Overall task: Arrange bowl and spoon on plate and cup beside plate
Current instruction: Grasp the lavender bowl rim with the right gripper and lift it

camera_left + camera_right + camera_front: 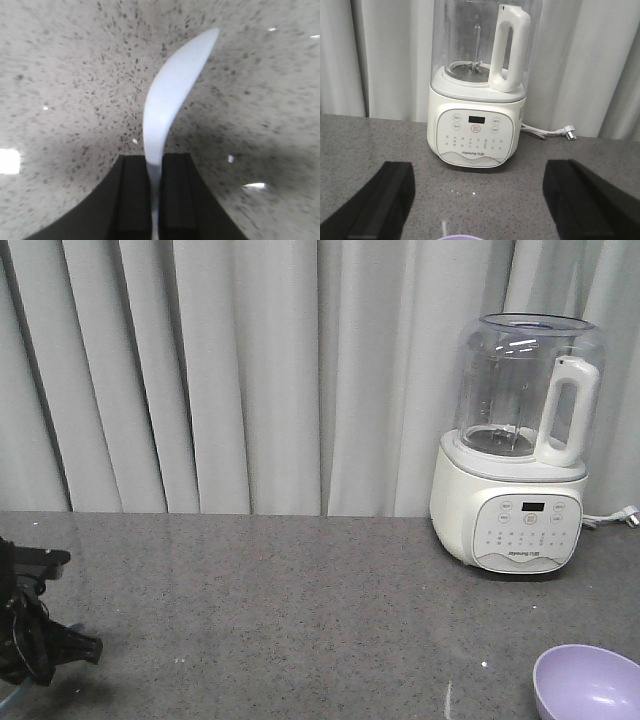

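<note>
Left wrist-mounted view is showing the left gripper (155,172) clamping the spoon (172,95) over the counter (65,100); the right gripper (480,200) is hanging, jaws apart, near the bowl (461,237).

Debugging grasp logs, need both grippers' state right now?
Left gripper: closed on the short pale blue-white soup spoon.
Right gripper: open, holding nothing.

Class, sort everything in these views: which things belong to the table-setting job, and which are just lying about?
Job in hand: the spoon, clamped in the left pincer; the bowl.
Lying about: the blender; its unplugged plug.
</note>
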You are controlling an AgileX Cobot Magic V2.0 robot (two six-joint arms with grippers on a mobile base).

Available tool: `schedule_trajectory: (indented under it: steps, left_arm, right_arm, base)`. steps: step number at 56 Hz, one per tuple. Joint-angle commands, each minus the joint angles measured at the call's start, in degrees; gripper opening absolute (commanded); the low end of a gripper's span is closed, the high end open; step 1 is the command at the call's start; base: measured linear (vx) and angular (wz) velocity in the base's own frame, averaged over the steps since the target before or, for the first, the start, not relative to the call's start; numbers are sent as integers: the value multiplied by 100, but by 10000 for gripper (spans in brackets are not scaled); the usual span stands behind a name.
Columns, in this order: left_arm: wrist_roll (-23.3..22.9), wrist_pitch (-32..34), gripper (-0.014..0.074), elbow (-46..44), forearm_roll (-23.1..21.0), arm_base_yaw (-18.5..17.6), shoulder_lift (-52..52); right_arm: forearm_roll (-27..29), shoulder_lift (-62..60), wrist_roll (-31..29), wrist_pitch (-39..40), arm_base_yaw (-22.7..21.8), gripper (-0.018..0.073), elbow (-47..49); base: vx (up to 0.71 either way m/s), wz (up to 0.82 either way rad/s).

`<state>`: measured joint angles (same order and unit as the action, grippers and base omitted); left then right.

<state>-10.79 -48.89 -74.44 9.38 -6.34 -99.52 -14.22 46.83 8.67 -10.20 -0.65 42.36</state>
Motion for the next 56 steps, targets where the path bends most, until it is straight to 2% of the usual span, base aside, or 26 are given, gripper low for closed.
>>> schedule_trajectory:
  steps: [1, 5, 9, 13, 19, 23, 32, 40, 56]
  left_arm:
    - [29, 250, -7, -146, 44, -155, 771]
    - [101, 206, -7, -146, 27, -259, 1164]
    - [184, 128, -7, -146, 11, -349, 1487]
    - [196, 115, -7, -146, 11, -455, 1800]
    - [236, 115, -7, -146, 2, -560, 2122]
    - [253, 94, -7, -146, 2, -614, 2272]
    - [270, 5, -7, -146, 11, -614, 2444]
    - [270, -26, -7, -146, 4, -614, 2454]
    - [270, -32, -7, -146, 4, -614, 2454]
  right_arm:
    - [-11, -22, -37, 195, -30, 570, 211]
    - [135, 24, 176, -635, -46, 559, 465]
    - [107, 295, 425, -1862, -128, 539, 913]
    - [155, 783, 414, -2869, -308, 520, 1325]
    - [486, 1531, 104, -3669, -561, 505, 1747]
    - [876, 1990, -213, -3845, -756, 503, 1857]
    - [1631, 2717, -710, -3707, -1153, 503, 1875]
    - [1740, 3138, -711, -3523, -1339, 503, 1875]
    - [1905, 3895, -747, -3176, -1338, 496, 1875]
  base:
    - [0, 0]
    - [0, 0]
    - [0, 0]
    - [0, 0]
    - [0, 0]
    - [0, 0]
    - [0, 0]
    - [0, 0]
    - [0, 0]
